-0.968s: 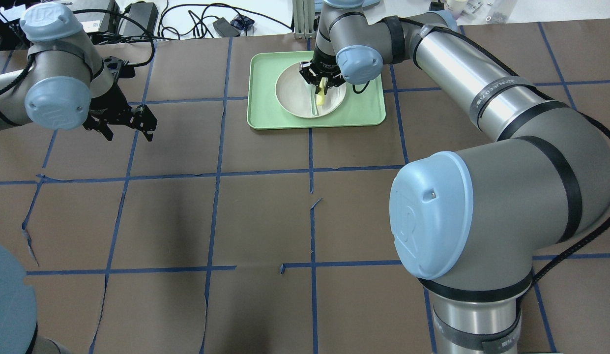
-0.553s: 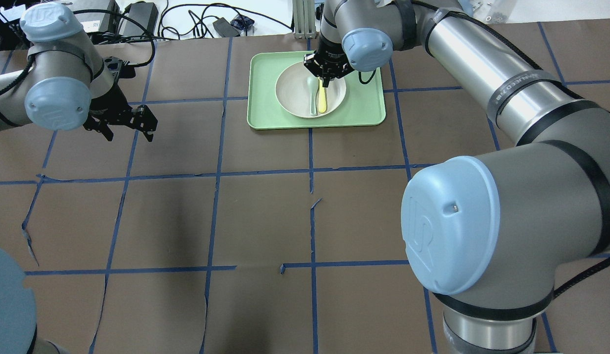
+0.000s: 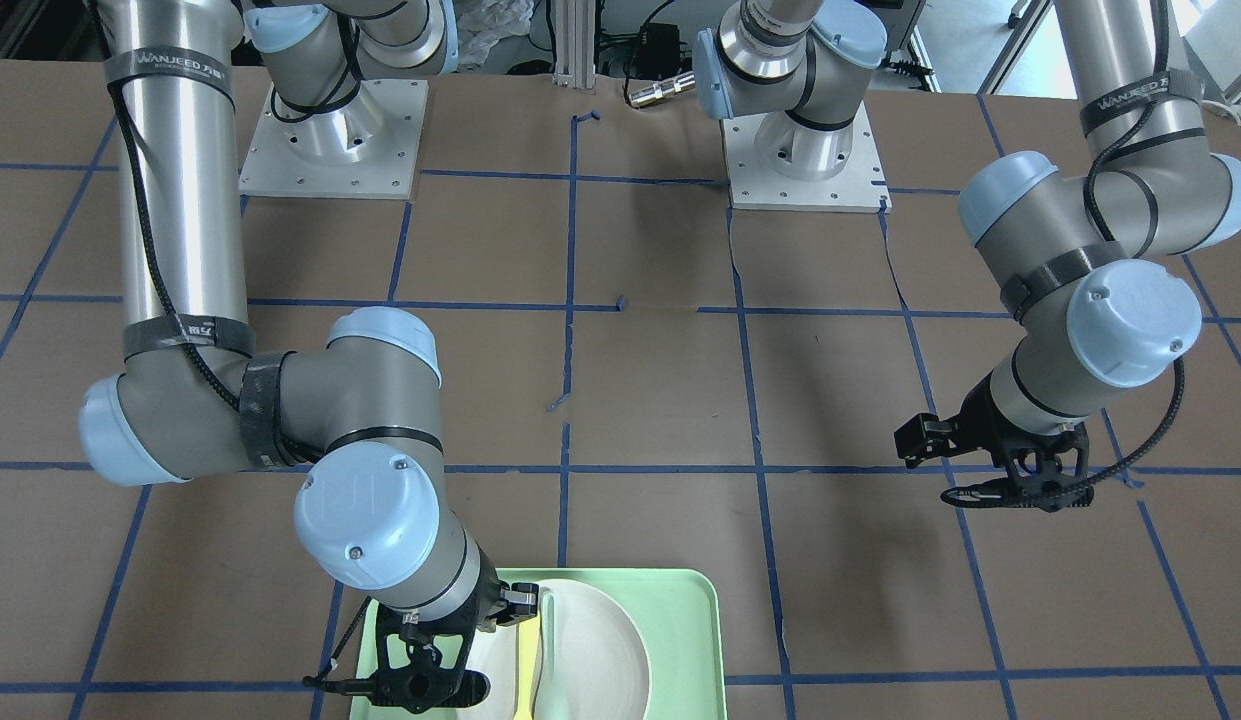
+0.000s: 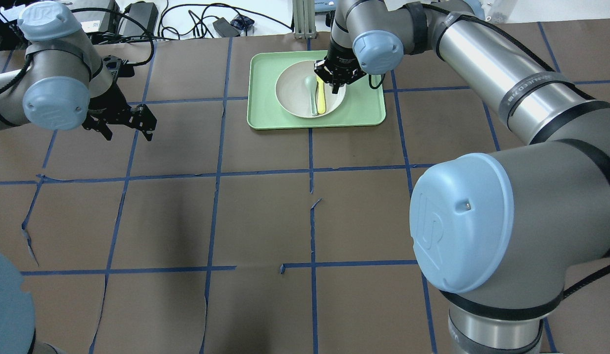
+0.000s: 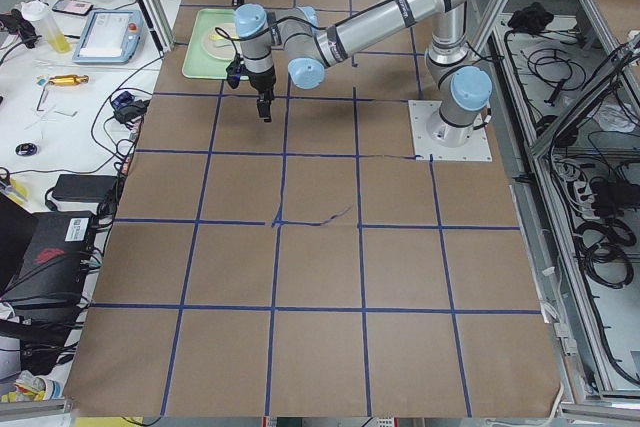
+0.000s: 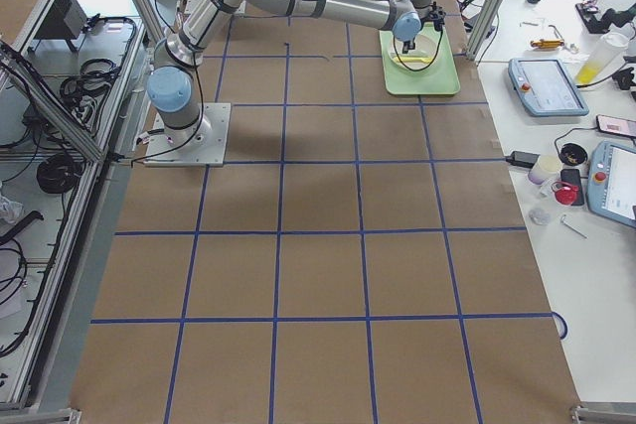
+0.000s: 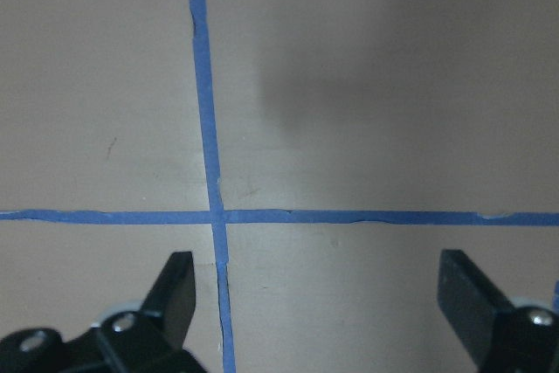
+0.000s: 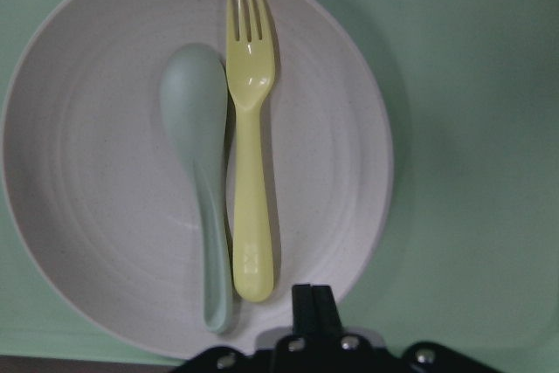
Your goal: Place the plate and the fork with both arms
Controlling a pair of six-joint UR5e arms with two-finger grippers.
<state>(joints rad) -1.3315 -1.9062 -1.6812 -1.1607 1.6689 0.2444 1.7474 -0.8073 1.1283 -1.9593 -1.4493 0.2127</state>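
The off-white plate (image 4: 290, 101) sits in the mint-green tray (image 4: 265, 115) at the table's far side. The yellow fork (image 4: 322, 101) lies flat on the plate, next to a pale grey-green spoon (image 4: 312, 93). The right wrist view shows the fork (image 8: 249, 172) and the spoon (image 8: 196, 137) side by side on the plate (image 8: 96, 216). My right gripper (image 4: 336, 82) hovers over the plate's far right rim, shut and empty (image 8: 312, 303). My left gripper (image 4: 125, 125) is open and empty above the bare table far to the left (image 7: 323, 303).
Brown paper with blue tape lines (image 4: 216, 172) covers the table. Cables and power bricks (image 4: 137, 12) lie beyond the far edge. My right arm's elbow (image 4: 462, 221) bulks large at the near right. The tray also shows in the front-facing view (image 3: 685, 610).
My right gripper held the fork tilted over the plate, laid it down beside the spoon, let go, then moved right off it. The left arm has barely moved.
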